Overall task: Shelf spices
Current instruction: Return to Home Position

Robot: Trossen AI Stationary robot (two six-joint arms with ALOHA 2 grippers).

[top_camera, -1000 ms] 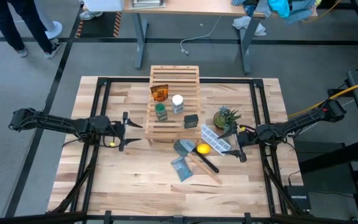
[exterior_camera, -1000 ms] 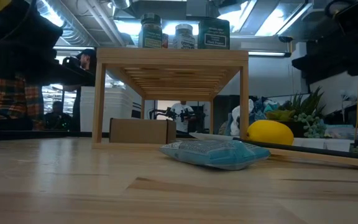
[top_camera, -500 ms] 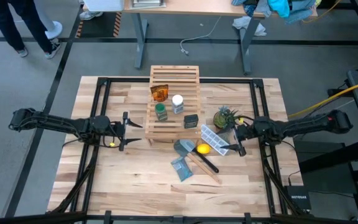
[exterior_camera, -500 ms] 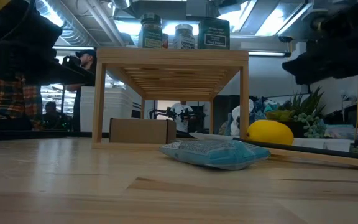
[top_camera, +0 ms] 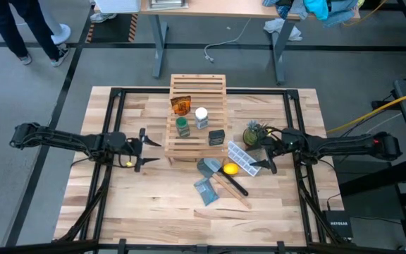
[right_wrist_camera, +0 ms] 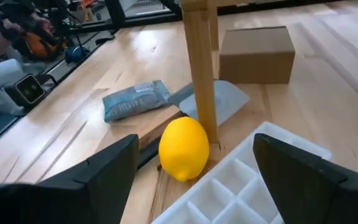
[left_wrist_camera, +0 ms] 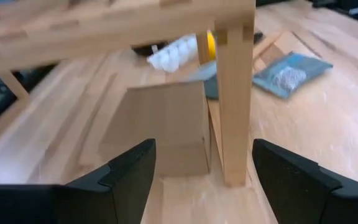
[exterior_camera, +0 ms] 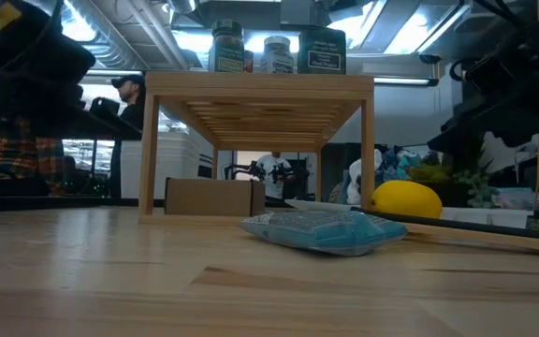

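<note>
High view: all four spices sit on top of the shelf (top_camera: 198, 86) — orange-brown packet (top_camera: 180, 105) toward the far end, green-lidded jar (top_camera: 182, 127) and white-capped bottle (top_camera: 201, 116) side by side mid-rack, small black box (top_camera: 217, 137) by the near right edge. Nothing on the rack has shifted in the last second. What did change is the right arm: its elbow has swung toward the near side and the right gripper (top_camera: 268, 151) has crept from the near end of the white tray (top_camera: 244, 159) up beside the plant (top_camera: 254, 132). Its fingers are spread and hold nothing; its wrist view shows the lemon (right_wrist_camera: 184, 148) against a shelf leg, with the tray below. Left gripper (top_camera: 142, 149) has sunk slightly, fingers apart, just off the shelf's left side. My read — the placing is done and only the retreat home is left, mostly for the right arm.
</note>
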